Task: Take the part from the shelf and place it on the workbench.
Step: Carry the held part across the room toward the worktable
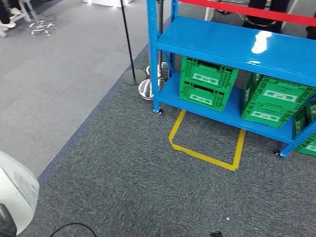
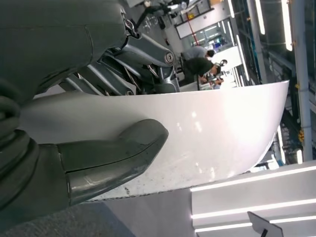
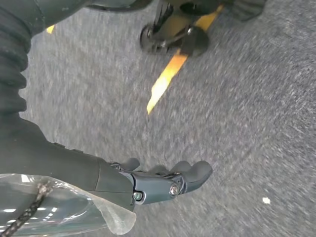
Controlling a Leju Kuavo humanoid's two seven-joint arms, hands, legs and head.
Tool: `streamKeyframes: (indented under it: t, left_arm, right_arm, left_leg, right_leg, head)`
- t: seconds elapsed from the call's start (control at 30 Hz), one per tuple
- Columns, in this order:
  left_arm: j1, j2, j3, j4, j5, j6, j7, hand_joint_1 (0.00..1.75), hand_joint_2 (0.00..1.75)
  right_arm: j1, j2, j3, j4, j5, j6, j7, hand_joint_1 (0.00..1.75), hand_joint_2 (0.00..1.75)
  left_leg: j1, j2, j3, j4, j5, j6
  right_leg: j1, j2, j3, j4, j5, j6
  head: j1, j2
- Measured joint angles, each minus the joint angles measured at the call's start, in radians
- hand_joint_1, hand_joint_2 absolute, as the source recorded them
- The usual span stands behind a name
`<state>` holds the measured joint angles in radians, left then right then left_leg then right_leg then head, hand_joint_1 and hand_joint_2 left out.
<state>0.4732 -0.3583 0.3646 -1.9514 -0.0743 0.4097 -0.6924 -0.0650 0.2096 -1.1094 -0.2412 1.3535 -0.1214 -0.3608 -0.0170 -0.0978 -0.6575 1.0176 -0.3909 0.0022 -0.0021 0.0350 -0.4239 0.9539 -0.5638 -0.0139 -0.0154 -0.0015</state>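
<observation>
A white, smooth, curved part [image 2: 209, 133] is gripped by my left hand [image 2: 111, 158]; the thick thumb presses on its face and the darker fingers [image 2: 149, 54] wrap behind its edge. In the head view the same white part [image 1: 17, 190] sits at the bottom left corner, with a dark bit of the left hand [image 1: 5, 224] under it. My right hand [image 3: 160, 180] hangs over dark grey carpet with its fingers stretched out and nothing in them.
A blue shelf [image 1: 238, 47] stands ahead at upper right, with green crates [image 1: 207, 81] on its lowest level. Yellow tape [image 1: 203, 155] marks a box on the carpet before it. A stanchion base [image 1: 133, 76] stands left of the shelf. A black cable [image 1: 72, 227] lies near me.
</observation>
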Motion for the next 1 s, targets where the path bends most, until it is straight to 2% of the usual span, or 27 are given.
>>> streamKeyframes:
  t: [0.03,0.1,0.13,0.17,0.2,0.23,0.27,0.3,0.33,0.37,0.4,0.43,0.47,0.5,0.53,0.57,0.6,0.63,0.67,0.7,0.73,0.77,0.8,0.87,0.9,0.97,1.0]
  left_arm:
    - [0.002,0.0,0.0,-0.001,0.0,0.0,0.0,1.75,1.75]
    - [0.002,0.0,0.0,-0.001,0.0,0.0,0.0,1.75,1.75]
    - [0.002,0.0,0.0,-0.001,0.0,0.0,0.0,1.75,1.75]
    - [0.003,0.0,0.0,-0.001,0.0,0.0,0.0,1.75,1.75]
    - [0.004,0.0,0.001,-0.001,0.0,0.0,0.0,1.75,1.75]
    - [0.004,0.0,0.001,-0.001,-0.001,0.001,0.0,1.75,1.75]
    - [0.005,0.0,0.001,-0.001,-0.003,0.002,0.0,1.75,1.75]
    - [0.004,0.0,0.0,-0.001,-0.005,0.004,0.0,1.75,1.75]
    - [0.004,0.0,0.0,-0.001,-0.007,0.007,0.0,1.75,1.75]
    - [0.004,0.0,-0.001,-0.001,-0.01,0.01,0.0,1.75,1.75]
    - [0.006,0.0,-0.002,-0.002,-0.013,0.012,0.0,1.75,1.75]
    - [0.01,0.001,-0.002,-0.002,-0.016,0.013,0.0,1.75,1.75]
    - [0.015,0.0,-0.001,-0.002,-0.019,0.014,0.0,1.75,1.75]
    - [0.018,0.0,-0.001,-0.002,-0.021,0.014,0.0,1.75,1.75]
    - [0.02,0.0,-0.001,-0.003,-0.023,0.015,0.0,1.75,1.75]
    - [0.02,-0.001,-0.001,-0.003,-0.024,0.015,0.0,1.75,1.75]
    - [0.019,-0.001,-0.002,-0.003,-0.027,0.015,0.0,1.75,1.75]
    - [0.018,-0.002,-0.003,-0.003,-0.029,0.016,0.0,1.75,1.75]
    - [0.019,-0.002,-0.003,-0.003,-0.032,0.019,0.0,1.75,1.75]
    - [0.02,-0.002,-0.004,-0.003,-0.035,0.022,0.0,1.75,1.75]
    - [0.021,-0.002,-0.004,-0.003,-0.038,0.027,0.0,1.75,1.75]
    - [0.022,-0.002,-0.004,-0.005,-0.039,0.032,0.0,1.75,1.75]
    - [0.023,-0.002,-0.005,-0.008,-0.04,0.039,0.0,1.75,1.75]
    - [0.023,-0.002,-0.009,-0.017,-0.04,0.055,0.0,1.75,1.75]
    - [0.023,-0.002,-0.01,-0.023,-0.04,0.062,0.0,1.75,1.75]
    - [0.026,-0.002,-0.012,-0.032,-0.041,0.07,0.0,1.75,1.75]
    - [0.029,-0.002,-0.013,-0.035,-0.041,0.072,0.0,1.75,1.75]
  right_arm:
    - [0.0,0.004,0.002,-0.001,0.0,0.001,0.0,0.0,1.75]
    - [0.002,0.007,0.004,-0.003,0.002,0.002,0.0,0.0,1.75]
    - [0.004,0.008,0.005,-0.003,0.003,0.003,0.0,0.0,1.75]
    - [0.004,0.008,0.005,-0.003,0.003,0.002,0.0,0.0,1.75]
    - [0.003,0.008,0.005,-0.004,0.003,0.002,0.0,0.0,1.75]
    - [0.0,0.009,0.006,-0.004,0.004,0.002,0.0,0.0,1.75]
    - [-0.003,0.009,0.007,-0.005,0.004,0.002,0.0,0.0,1.75]
    - [-0.005,0.01,0.008,-0.007,0.005,0.002,0.0,0.0,1.75]
    - [-0.005,0.013,0.01,-0.01,0.005,0.004,0.0,0.0,1.75]
    - [-0.005,0.015,0.012,-0.013,0.006,0.006,0.0,0.0,1.75]
    - [-0.005,0.019,0.014,-0.016,0.006,0.009,-0.001,0.0,1.75]
    - [-0.004,0.023,0.016,-0.019,0.006,0.011,-0.001,0.0,1.75]
    - [-0.004,0.027,0.018,-0.022,0.006,0.013,-0.001,0.0,1.75]
    - [-0.002,0.029,0.02,-0.025,0.006,0.015,-0.001,0.0,1.75]
    - [0.001,0.032,0.021,-0.027,0.006,0.016,-0.001,0.0,1.75]
    - [0.005,0.033,0.022,-0.03,0.006,0.019,-0.001,0.0,1.75]
    - [0.009,0.033,0.023,-0.033,0.005,0.021,-0.001,0.0,1.75]
    - [0.013,0.034,0.024,-0.037,0.004,0.024,-0.001,0.0,1.75]
    - [0.016,0.035,0.027,-0.041,0.003,0.026,-0.001,0.0,1.75]
    - [0.017,0.036,0.03,-0.045,0.001,0.027,-0.001,0.0,1.75]
    - [0.017,0.037,0.033,-0.051,-0.001,0.029,-0.001,0.0,1.75]
    - [0.018,0.038,0.037,-0.058,-0.003,0.032,-0.001,0.0,1.75]
    - [0.018,0.039,0.04,-0.068,-0.006,0.035,-0.001,0.0,1.75]
    - [0.022,0.051,0.047,-0.093,-0.013,0.043,0.0,0.0,1.75]
    - [0.025,0.061,0.051,-0.108,-0.017,0.046,0.002,0.0,1.75]
    - [0.03,0.084,0.061,-0.134,-0.022,0.05,0.006,0.0,1.75]
    - [0.032,0.093,0.065,-0.144,-0.024,0.052,0.008,0.0,1.75]
  left_leg:
    - [0.002,0.023,-0.011,0.035,-0.045,-0.006]
    - [0.011,0.073,-0.033,0.157,-0.156,-0.021]
    - [0.018,0.083,-0.038,0.222,-0.185,-0.029]
    - [0.025,0.088,-0.035,0.268,-0.189,-0.036]
    - [0.032,0.091,-0.019,0.285,-0.169,-0.042]
    - [0.039,0.096,0.013,0.265,-0.139,-0.047]
    - [0.044,0.108,0.063,0.212,-0.116,-0.051]
    - [0.047,0.125,0.124,0.136,-0.111,-0.053]
    - [0.046,0.14,0.179,0.057,-0.122,-0.049]
    - [0.042,0.152,0.216,-0.004,-0.138,-0.042]
    - [0.036,0.154,0.23,-0.039,-0.151,-0.031]
    - [0.03,0.148,0.226,-0.054,-0.153,-0.018]
    - [0.027,0.142,0.217,-0.056,-0.146,-0.006]
    - [0.025,0.135,0.208,-0.059,-0.137,0.005]
    - [0.024,0.127,0.2,-0.061,-0.127,0.016]
    - [0.023,0.119,0.191,-0.062,-0.116,0.024]
    - [0.02,0.108,0.179,-0.062,-0.107,0.031]
    - [0.015,0.096,0.167,-0.06,-0.097,0.035]
    - [0.011,0.084,0.154,-0.059,-0.087,0.038]
    - [0.006,0.071,0.142,-0.057,-0.079,0.039]
    - [0.003,0.058,0.131,-0.056,-0.07,0.039]
    - [0.001,0.045,0.123,-0.054,-0.063,0.039]
    - [-0.001,0.033,0.116,-0.051,-0.057,0.037]
    - [-0.004,0.011,0.103,-0.042,-0.047,0.032]
    - [-0.004,0.001,0.096,-0.038,-0.042,0.028]
    - [-0.005,-0.018,0.084,-0.031,-0.034,0.018]
    - [-0.006,-0.01,0.077,-0.022,-0.04,0.013]
  right_leg:
    - [-0.002,-0.017,-0.013,-0.001,0.012,-0.005]
    - [0.001,-0.053,-0.041,0.001,0.034,-0.01]
    - [0.002,-0.072,-0.056,0.003,0.044,-0.008]
    - [0.002,-0.089,-0.072,0.006,0.054,-0.006]
    - [0.002,-0.106,-0.087,0.011,0.063,-0.004]
    - [0.001,-0.121,-0.103,0.017,0.072,0.0]
    - [0.002,-0.133,-0.116,0.024,0.08,0.004]
    - [0.002,-0.143,-0.127,0.031,0.087,0.009]
    - [0.002,-0.152,-0.138,0.037,0.094,0.016]
    - [0.002,-0.161,-0.145,0.041,0.102,0.023]
    - [-0.001,-0.17,-0.151,0.042,0.11,0.03]
    - [-0.005,-0.179,-0.155,0.041,0.119,0.039]
    - [-0.01,-0.173,-0.159,0.042,0.122,0.047]
    - [-0.014,-0.151,-0.165,0.049,0.11,0.054]
    - [-0.015,-0.118,-0.174,0.073,0.081,0.058]
    - [-0.016,-0.081,-0.189,0.117,0.037,0.06]
    - [-0.014,-0.055,-0.207,0.178,-0.013,0.058]
    - [-0.013,-0.043,-0.225,0.245,-0.051,0.056]
    - [-0.01,-0.038,-0.235,0.295,-0.067,0.052]
    - [-0.008,-0.036,-0.232,0.316,-0.062,0.047]
    - [-0.005,-0.033,-0.208,0.296,-0.039,0.041]
    - [-0.001,-0.022,-0.167,0.241,-0.011,0.034]
    - [0.002,0.001,-0.114,0.166,0.011,0.026]
    - [0.003,0.042,-0.034,0.043,0.024,0.016]
    - [0.003,0.048,-0.018,0.015,0.019,0.014]
    - [0.001,0.026,-0.02,0.004,0.018,0.012]
    - [-0.001,0.013,-0.023,0.001,0.02,0.008]
  head:
    - [-0.003,0.0]
    - [-0.009,0.0]
    - [-0.01,0.0]
    - [-0.009,0.0]
    - [-0.009,0.0]
    - [-0.009,0.0]
    - [-0.009,0.0]
    - [-0.01,0.0]
    - [-0.009,0.0]
    - [-0.01,0.0]
    - [-0.009,0.0]
    - [-0.009,0.0]
    - [-0.009,0.0]
    - [-0.009,0.0]
    - [-0.008,0.0]
    - [-0.008,0.0]
    - [-0.007,0.0]
    - [-0.007,0.0]
    - [-0.007,0.0]
    - [-0.007,0.0]
    - [-0.007,0.0]
    - [-0.007,0.0]
    - [-0.007,0.0]
    - [-0.007,0.0]
    - [-0.008,0.0]
    - [-0.007,0.0]
    - [-0.009,0.0]
